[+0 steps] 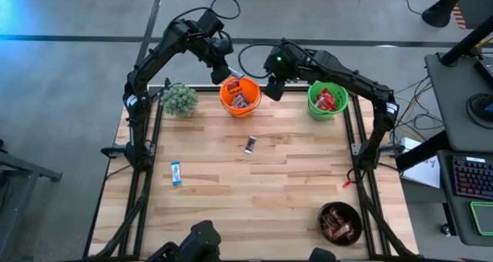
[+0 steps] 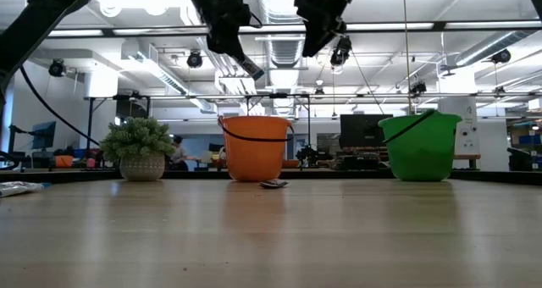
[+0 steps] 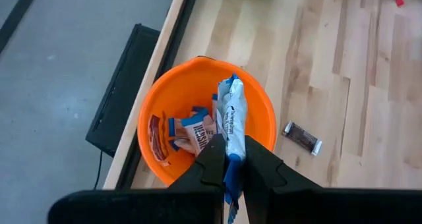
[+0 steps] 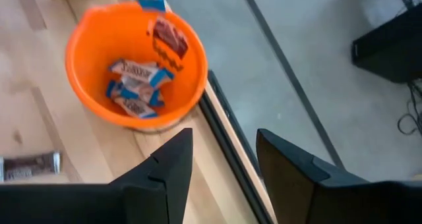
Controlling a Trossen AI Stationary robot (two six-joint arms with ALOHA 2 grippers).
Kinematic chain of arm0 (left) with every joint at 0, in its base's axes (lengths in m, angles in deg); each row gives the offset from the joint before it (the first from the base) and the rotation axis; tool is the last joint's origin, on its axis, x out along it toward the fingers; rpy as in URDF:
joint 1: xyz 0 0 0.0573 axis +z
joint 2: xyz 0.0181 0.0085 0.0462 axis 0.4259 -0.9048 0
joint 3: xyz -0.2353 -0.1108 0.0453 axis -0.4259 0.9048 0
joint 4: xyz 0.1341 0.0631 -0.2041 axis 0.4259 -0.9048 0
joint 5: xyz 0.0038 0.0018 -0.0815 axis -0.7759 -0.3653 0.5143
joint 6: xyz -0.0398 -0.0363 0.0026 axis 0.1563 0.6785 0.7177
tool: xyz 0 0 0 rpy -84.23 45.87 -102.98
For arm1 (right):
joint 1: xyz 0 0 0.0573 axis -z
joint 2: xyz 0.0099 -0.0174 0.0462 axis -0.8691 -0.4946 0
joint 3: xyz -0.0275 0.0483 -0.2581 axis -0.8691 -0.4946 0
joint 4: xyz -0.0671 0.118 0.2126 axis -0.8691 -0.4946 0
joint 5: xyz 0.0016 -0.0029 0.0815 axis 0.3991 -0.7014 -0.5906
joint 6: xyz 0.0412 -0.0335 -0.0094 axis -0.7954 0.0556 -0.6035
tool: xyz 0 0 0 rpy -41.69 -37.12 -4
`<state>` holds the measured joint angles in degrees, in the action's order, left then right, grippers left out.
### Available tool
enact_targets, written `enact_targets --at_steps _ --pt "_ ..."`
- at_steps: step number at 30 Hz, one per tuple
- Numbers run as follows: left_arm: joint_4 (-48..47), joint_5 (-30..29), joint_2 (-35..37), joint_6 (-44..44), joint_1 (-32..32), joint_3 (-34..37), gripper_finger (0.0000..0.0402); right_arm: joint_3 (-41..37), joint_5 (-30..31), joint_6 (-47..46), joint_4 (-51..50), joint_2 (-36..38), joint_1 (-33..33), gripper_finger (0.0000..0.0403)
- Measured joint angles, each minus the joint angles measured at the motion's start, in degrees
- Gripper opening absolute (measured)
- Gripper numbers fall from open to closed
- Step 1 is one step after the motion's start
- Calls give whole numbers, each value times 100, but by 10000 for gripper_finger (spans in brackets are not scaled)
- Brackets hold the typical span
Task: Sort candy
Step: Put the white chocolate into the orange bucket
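Above the orange bucket (image 1: 239, 95), the left gripper (image 3: 229, 159) is clamped on a blue-and-white bar (image 3: 232, 115). The bar projects forward from between the fingers and hangs over the bucket's mouth. Inside the orange bucket lie more blue-and-white bars (image 4: 135, 87) and a red packet (image 3: 157, 140).

Beside the orange bucket, on the side toward the green bucket (image 1: 326, 99), the right gripper (image 4: 223, 161) hovers by the table's rear edge. Its fingers stand apart and hold nothing. A red-and-white wrapper (image 4: 170, 41) shows at the orange bucket's rim; it is the red packet inside, leaning against the bucket's wall.

On the table, near the orange bucket, lies a dark bar (image 1: 250, 144). Well apart from the bucket, toward the left front, lies another blue-and-white bar (image 1: 176, 172). The green bucket holds red packets (image 1: 329, 99).
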<state>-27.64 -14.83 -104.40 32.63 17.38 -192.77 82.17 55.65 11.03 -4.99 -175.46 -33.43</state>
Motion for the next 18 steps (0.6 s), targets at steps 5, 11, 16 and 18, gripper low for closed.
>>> enact_targets --at_steps 5,11,16,18 --pt "-21 -107 -2 -5 31 58 3 0 10 0 -267 0 88 158" --pt "-24 -389 -7 -42 37 177 3 0 12 -89 -276 0 162 153" --pt "-21 20 -7 -131 33 229 4 0 10 -90 -211 0 192 155" --pt "-6 183 -7 -135 32 238 9 -1 10 -89 -201 0 214 154"
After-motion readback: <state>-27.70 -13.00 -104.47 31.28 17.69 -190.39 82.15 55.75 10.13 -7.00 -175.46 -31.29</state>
